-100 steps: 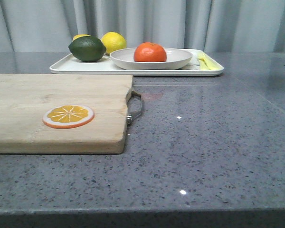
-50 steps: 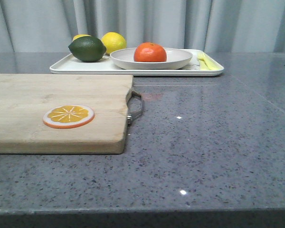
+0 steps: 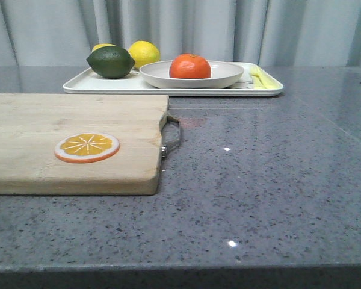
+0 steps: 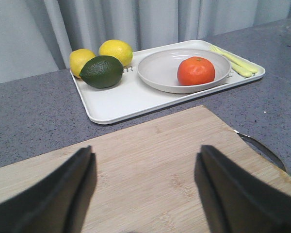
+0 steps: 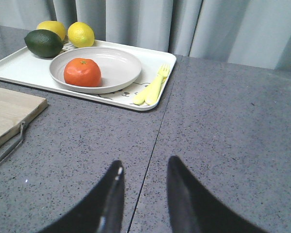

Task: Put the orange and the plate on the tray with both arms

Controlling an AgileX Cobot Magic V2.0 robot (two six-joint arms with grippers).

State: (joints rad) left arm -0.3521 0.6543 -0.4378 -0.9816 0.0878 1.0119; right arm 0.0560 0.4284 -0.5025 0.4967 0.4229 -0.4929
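The orange (image 3: 190, 66) lies in the off-white plate (image 3: 228, 76), and the plate sits on the white tray (image 3: 102, 85) at the back of the table. All three also show in the left wrist view, orange (image 4: 196, 71), plate (image 4: 155, 73), tray (image 4: 111, 99), and in the right wrist view, orange (image 5: 82, 72), plate (image 5: 119, 65), tray (image 5: 19, 65). My left gripper (image 4: 144, 155) is open and empty over the wooden cutting board (image 4: 150, 170). My right gripper (image 5: 144, 165) is open and empty above the bare grey table. Neither gripper shows in the front view.
A dark green lime (image 3: 111, 61) and two yellow lemons (image 3: 144, 53) lie on the tray's left part, a pale yellow fork (image 3: 257, 77) on its right end. The cutting board (image 3: 66, 141) with a metal handle (image 3: 172, 135) carries a flat orange slice (image 3: 86, 147). Grey curtains hang behind.
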